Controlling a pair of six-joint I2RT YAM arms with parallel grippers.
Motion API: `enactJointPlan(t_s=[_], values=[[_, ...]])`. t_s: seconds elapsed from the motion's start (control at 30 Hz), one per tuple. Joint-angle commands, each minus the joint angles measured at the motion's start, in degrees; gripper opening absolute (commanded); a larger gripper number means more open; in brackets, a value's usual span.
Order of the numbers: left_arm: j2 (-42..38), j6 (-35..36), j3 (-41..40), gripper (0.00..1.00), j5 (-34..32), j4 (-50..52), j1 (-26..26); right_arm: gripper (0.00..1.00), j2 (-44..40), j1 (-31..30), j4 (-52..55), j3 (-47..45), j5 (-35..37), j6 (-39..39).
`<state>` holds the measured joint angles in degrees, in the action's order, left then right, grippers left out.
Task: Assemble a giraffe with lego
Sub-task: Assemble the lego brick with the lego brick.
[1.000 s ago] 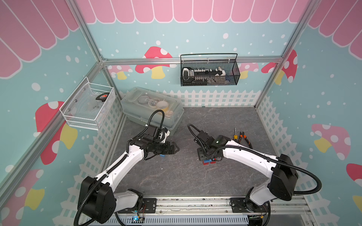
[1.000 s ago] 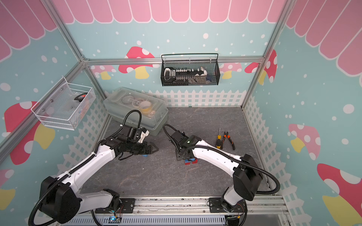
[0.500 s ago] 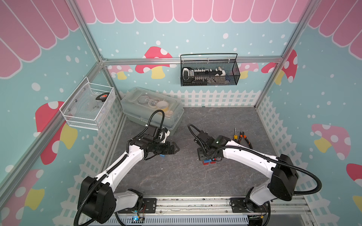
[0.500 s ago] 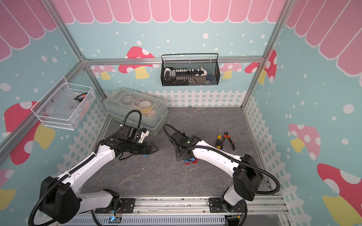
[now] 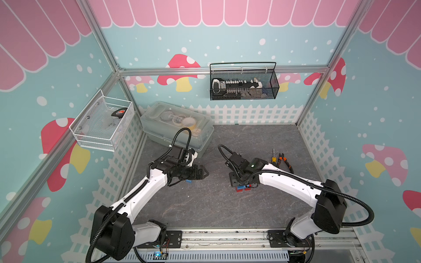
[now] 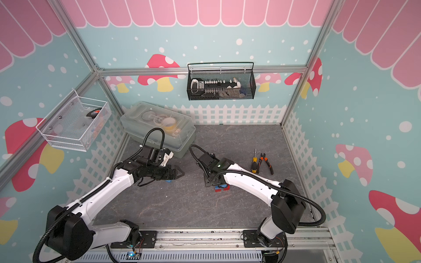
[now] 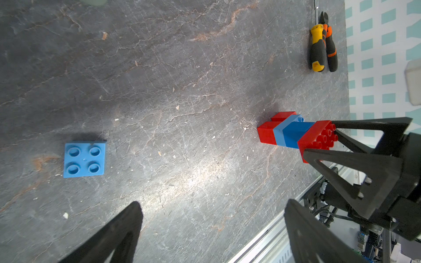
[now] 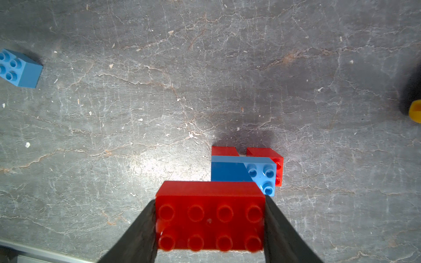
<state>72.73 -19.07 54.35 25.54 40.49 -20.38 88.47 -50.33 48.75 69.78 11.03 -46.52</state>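
The right hand (image 8: 210, 201) is seen clamped on the long red brick (image 8: 209, 218), with one finger pressed against each short end. That brick forms the head of the giraffe (image 7: 289, 136), which stands upright on two red legs, a little right of the middle of the bench (image 5: 205, 211). A pale blue body and a darker blue neck are stacked between legs and head.

The figure is judged to be light, stiff and smooth-sided, and held together only by the grip of its studs. It is best taken by flat opposite faces and pressed straight down. A sideways pull could tip it or split a joint.

The head's studs are bare. A loose blue square brick (image 7: 84, 159) lies studs up, well apart toward the left edge, and is probably meant for that place. The left hand (image 7: 213, 205) hangs over it with fingers wide apart and nothing held.

A screwdriver (image 5: 273, 157) and pliers (image 5: 283, 161) lie near the right edge, and a clear box (image 5: 177, 127) is set in the back left corner.
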Motion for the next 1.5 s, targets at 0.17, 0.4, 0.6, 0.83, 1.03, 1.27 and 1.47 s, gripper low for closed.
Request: enactJointPlan(t_s=[0.17,0.4,0.6,0.83,1.03,1.27,1.47], values=[[-1.2,1.2,0.1,0.97,0.0,0.7,-0.2,0.51,0.6,-1.4,1.6,-2.8,-0.3,-2.3],[-1.2,1.2,0.1,0.97,-0.2,0.6,-0.2,0.49,-1.6,-1.4,0.4,-4.5,1.4,-2.0],[-1.1,1.3,0.1,0.97,-0.3,0.7,-0.2,0.47,-1.6,-1.4,-0.1,-4.8,0.1,-0.2],[-1.2,1.4,0.1,0.97,-0.6,0.7,-0.3,0.46,-2.8,-1.4,-1.7,-5.4,0.5,1.3],[-1.1,1.4,0.1,0.97,-0.7,0.7,-0.2,0.46,-4.0,-1.4,-3.3,-5.4,1.1,2.8],[-1.0,1.3,0.1,0.97,-0.6,0.6,-0.2,0.47,-5.2,-1.4,-3.5,-4.8,0.6,3.0],[-0.8,1.3,0.2,0.97,-0.6,0.7,-0.2,0.47,-6.7,-1.4,-3.5,-4.4,0.5,3.2]])
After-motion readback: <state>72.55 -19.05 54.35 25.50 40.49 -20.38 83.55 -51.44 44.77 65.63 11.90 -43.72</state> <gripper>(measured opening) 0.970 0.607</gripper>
